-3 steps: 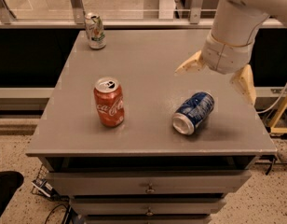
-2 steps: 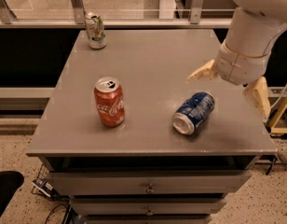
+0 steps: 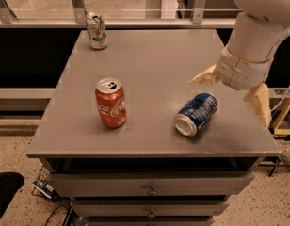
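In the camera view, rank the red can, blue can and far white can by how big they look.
Largest: red can and blue can, about alike, not ranked.
Smallest: white can, though it stands farthest back, so true size is unsure.
The gripper hovers beside the blue can, jaws open.
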Robot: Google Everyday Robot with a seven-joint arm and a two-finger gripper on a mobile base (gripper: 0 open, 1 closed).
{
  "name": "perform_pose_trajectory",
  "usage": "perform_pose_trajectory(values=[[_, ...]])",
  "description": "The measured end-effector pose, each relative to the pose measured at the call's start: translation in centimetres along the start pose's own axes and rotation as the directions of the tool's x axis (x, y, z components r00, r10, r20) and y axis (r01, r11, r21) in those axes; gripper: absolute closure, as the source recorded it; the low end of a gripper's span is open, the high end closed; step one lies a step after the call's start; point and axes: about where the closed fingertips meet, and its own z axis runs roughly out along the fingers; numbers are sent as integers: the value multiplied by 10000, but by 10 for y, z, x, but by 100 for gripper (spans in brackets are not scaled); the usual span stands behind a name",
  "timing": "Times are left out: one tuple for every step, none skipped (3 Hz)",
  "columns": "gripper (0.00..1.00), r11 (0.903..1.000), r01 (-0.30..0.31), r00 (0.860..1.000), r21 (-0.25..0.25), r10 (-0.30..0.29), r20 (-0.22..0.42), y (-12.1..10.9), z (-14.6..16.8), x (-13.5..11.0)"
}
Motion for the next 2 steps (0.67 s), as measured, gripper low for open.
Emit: perform_pose_trajectory(values=[[0, 9994, 201, 9997, -294, -206, -153, 13, -1, 11], [0, 9973, 481, 9985, -550, -494, -223, 19, 4, 20]])
